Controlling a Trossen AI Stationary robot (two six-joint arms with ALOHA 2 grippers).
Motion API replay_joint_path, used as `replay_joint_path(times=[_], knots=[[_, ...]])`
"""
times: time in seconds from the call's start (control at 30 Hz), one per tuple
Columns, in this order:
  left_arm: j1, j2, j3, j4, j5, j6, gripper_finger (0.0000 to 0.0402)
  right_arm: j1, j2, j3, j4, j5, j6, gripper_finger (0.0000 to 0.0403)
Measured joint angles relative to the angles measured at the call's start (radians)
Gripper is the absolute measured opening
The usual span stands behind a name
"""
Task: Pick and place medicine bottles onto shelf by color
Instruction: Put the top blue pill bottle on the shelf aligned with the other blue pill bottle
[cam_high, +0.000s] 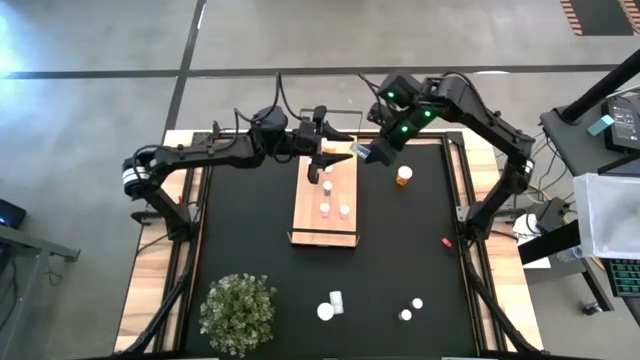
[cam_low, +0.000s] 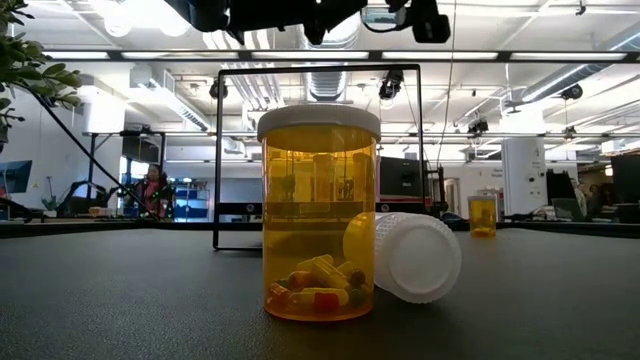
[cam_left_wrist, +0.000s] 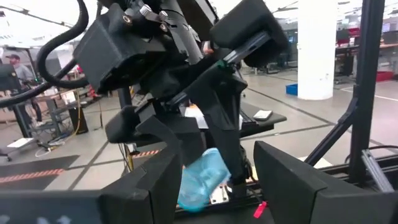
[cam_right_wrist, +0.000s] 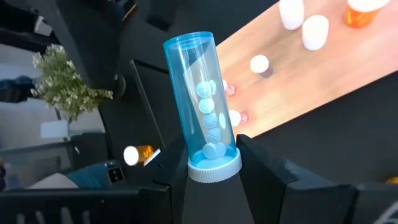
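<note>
Your right gripper (cam_right_wrist: 211, 163) is clamped on the blue bottle (cam_right_wrist: 202, 102) (cap end), upper middle of the overhead frame; left gripper (cam_high: 325, 160) sits half-open, so hand the bottle over to it

Shelf (cam_high: 325, 212): one. Plant (cam_high: 238, 312): one. Arms: two.

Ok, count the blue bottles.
1. The blue bottle is in the right jaws, by the shelf's far corner. Others may hide under the arms.
</note>
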Motion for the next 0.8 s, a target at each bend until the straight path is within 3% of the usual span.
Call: replay_joint_path(times=[0.27,0.57,0.8], knots=[[-0.002,0.001,-0.003,-0.009,-0.011,0.063,0.0181,0.019,0.073,0.122,-0.067,0.002,-0.048,0.0116],[-0.004,0.002,-0.014,-0.025,-0.041,0.127,0.0177,0.037,0.077,0.148,-0.066,-0.015,-0.041,0.0116],[-0.012,0.002,-0.013,-0.039,-0.037,0.127,0.013,0.041,0.071,0.148,-0.065,-0.014,-0.033,0.0116]])
